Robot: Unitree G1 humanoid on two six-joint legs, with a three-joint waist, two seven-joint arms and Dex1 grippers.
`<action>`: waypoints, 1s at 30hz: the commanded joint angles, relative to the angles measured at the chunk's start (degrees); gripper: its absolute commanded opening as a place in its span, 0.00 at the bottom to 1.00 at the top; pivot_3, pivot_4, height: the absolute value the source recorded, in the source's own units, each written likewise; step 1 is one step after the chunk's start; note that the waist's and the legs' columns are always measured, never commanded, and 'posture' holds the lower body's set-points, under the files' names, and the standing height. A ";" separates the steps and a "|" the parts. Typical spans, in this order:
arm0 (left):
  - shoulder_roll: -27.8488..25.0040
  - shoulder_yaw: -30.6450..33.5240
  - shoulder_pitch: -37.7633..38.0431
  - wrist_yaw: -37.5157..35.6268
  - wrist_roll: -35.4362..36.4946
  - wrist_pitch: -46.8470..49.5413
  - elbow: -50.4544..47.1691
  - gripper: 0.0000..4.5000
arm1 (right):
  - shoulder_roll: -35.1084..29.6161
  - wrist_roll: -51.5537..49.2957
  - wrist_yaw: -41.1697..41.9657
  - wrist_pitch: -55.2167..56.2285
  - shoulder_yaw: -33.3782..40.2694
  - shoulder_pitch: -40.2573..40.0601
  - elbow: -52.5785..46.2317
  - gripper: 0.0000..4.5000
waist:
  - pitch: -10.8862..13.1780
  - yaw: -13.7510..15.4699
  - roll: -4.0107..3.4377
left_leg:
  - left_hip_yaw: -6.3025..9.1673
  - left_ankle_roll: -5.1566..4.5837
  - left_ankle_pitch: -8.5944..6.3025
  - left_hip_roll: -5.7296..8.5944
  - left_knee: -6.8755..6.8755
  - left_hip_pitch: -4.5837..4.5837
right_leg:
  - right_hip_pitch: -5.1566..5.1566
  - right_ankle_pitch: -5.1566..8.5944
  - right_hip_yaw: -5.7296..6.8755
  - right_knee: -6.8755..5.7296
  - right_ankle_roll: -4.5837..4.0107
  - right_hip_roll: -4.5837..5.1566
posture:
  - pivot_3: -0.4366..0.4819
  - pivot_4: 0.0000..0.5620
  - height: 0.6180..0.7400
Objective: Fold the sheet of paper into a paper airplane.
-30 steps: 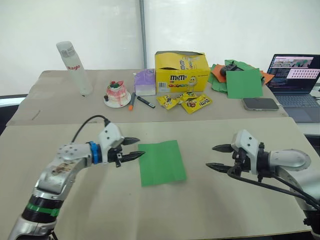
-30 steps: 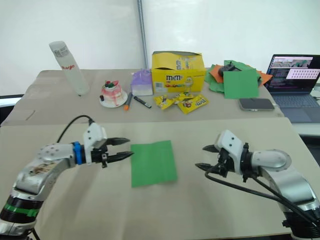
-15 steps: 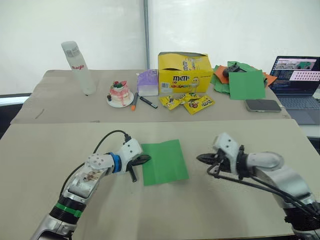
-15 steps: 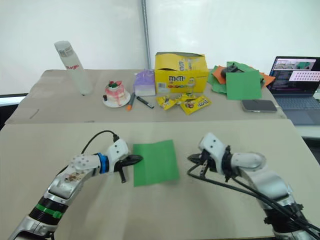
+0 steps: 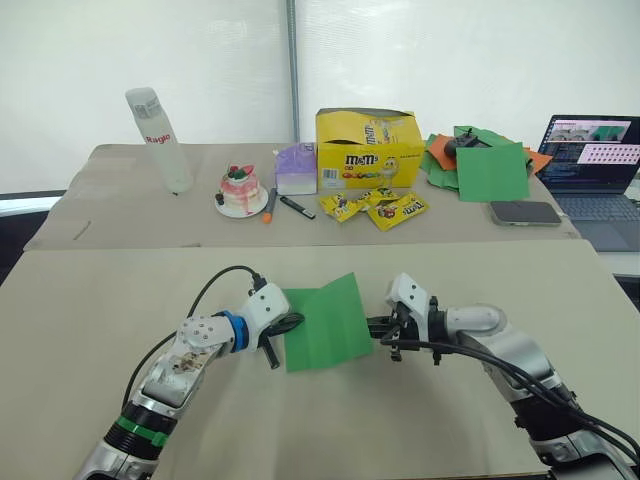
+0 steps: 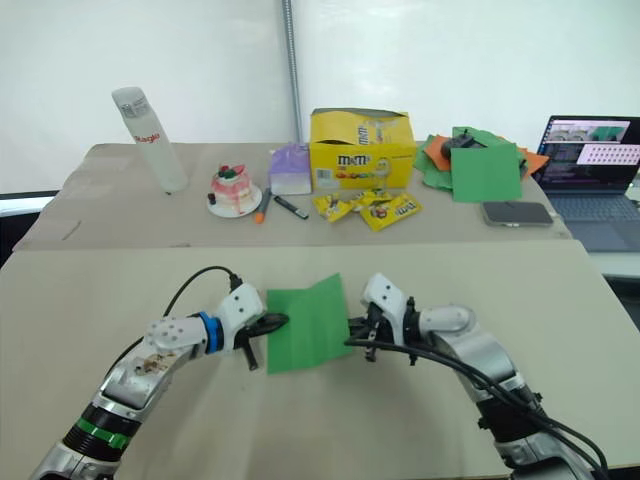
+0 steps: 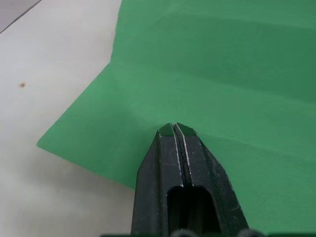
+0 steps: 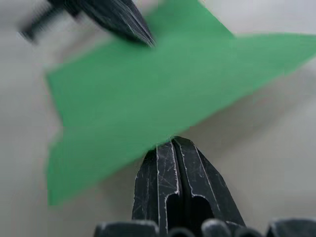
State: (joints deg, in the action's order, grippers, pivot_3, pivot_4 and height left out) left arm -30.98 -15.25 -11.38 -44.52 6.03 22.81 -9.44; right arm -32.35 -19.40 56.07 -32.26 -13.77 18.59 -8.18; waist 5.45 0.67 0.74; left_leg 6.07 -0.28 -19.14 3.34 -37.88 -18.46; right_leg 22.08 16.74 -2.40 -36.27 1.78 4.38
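The bright green sheet of paper [image 5: 325, 322] lies on the near table between my two grippers, creased and bowed up along its middle, its far right corner raised. My left gripper [image 5: 292, 322] is shut, its tips resting on the sheet's left edge [image 7: 174, 127]. At the sheet's right edge, my right gripper [image 5: 373, 326] is also shut, tips meeting the paper [image 8: 170, 142]. I cannot tell whether either pinches the paper. The right wrist view also catches the left gripper's fingers [image 8: 123, 22] across the sheet.
The far table carries a yellow M&M's box [image 5: 365, 147], candy bags [image 5: 385, 205], a clear bottle [image 5: 160, 140], a small cake on a plate [image 5: 240, 190], a purple box [image 5: 297, 165], a stack of orange and green papers [image 5: 485, 165], a phone [image 5: 525, 212] and a laptop [image 5: 595, 160].
Both grippers went from open to shut. The left moved in to the sheet's left edge, then the right slid left to its right edge, and the flat sheet bowed upward.
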 commanded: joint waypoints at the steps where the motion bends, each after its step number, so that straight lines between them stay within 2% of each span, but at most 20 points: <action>1: 0.36 -0.73 1.48 0.52 -0.57 2.53 1.06 0.00 | 2.73 -5.57 -0.16 -2.58 4.07 2.02 -2.17 0.01 | -0.01 -0.01 -0.01 | 0.00 0.00 0.00 0.01 0.00 0.00 | 0.00 0.00 0.01 0.02 0.00 0.00 | 0.48 0.27 1.00; 4: 0.58 -0.20 1.81 0.61 -0.05 3.28 0.62 0.00 | 5.72 -6.38 -0.68 -3.20 2.94 2.51 -2.01 0.01 | -0.02 -0.06 -0.02 | 0.05 0.00 0.00 0.00 0.00 0.01 | 0.02 0.00 0.00 0.00 0.00 0.00 | 0.48 0.27 1.00; 7: 0.91 0.53 2.38 0.87 0.75 3.90 0.12 0.00 | 8.02 -3.01 -1.48 -1.34 -0.46 3.24 -0.12 0.01 | -0.03 -0.23 -0.05 | 0.04 0.00 0.00 0.01 0.00 0.01 | 0.03 0.00 0.00 -0.05 0.00 0.01 | 0.48 0.27 1.00; 13: 0.95 2.48 3.75 1.45 2.20 6.21 -2.63 0.00 | 12.18 2.29 -3.91 2.30 -4.31 4.52 8.75 0.01 | -0.04 -0.49 -0.06 | 0.04 0.01 0.00 0.06 0.00 0.04 | 0.11 0.00 0.02 -0.50 0.00 0.02 | 0.48 0.27 1.00; 19: -0.14 6.16 5.27 2.09 4.05 8.67 -4.62 0.00 | 14.31 6.16 -2.74 4.57 -7.51 6.81 16.17 0.01 | -0.05 -1.48 -0.08 | 0.05 0.01 0.00 0.07 0.01 0.10 | 0.11 0.00 0.03 -0.47 0.00 0.02 | 0.48 0.27 1.00; 25: -4.29 16.95 6.73 0.44 10.46 11.44 -7.11 0.00 | 14.06 10.27 -2.23 6.91 -9.91 8.87 20.00 0.01 | -0.05 -2.03 -0.10 | 0.19 0.04 -0.02 0.07 0.09 0.27 | 0.18 -0.02 0.02 -0.50 -0.03 -0.04 | 0.48 0.27 1.00; 28: -4.93 23.86 6.23 -2.21 17.91 12.80 -8.87 0.00 | 13.79 12.19 -2.06 8.23 -11.01 9.85 21.41 0.01 | -0.05 -1.89 -0.10 | 0.22 0.04 -0.02 0.08 0.08 0.28 | 0.20 -0.04 0.04 -0.47 -0.07 -0.03 | 0.48 0.27 1.00; 30: -4.18 24.78 5.83 -3.45 21.84 13.91 -10.90 0.00 | 13.79 13.22 -1.79 9.04 -11.71 10.30 21.91 0.01 | -0.05 -1.70 -0.10 | 0.22 0.04 -0.02 0.09 0.07 0.30 | 0.19 -0.05 0.05 -0.46 -0.08 -0.02 | 0.48 0.27 1.00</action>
State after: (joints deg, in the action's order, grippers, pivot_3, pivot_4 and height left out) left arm -35.67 8.66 -4.68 -46.49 23.84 36.00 -16.88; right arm -18.01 -9.33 54.97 -23.12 -23.68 29.23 11.12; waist 5.40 -1.03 0.64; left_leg 6.30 -0.25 -19.18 3.46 -37.81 -18.12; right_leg 22.28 16.69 -2.35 -36.74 1.69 4.39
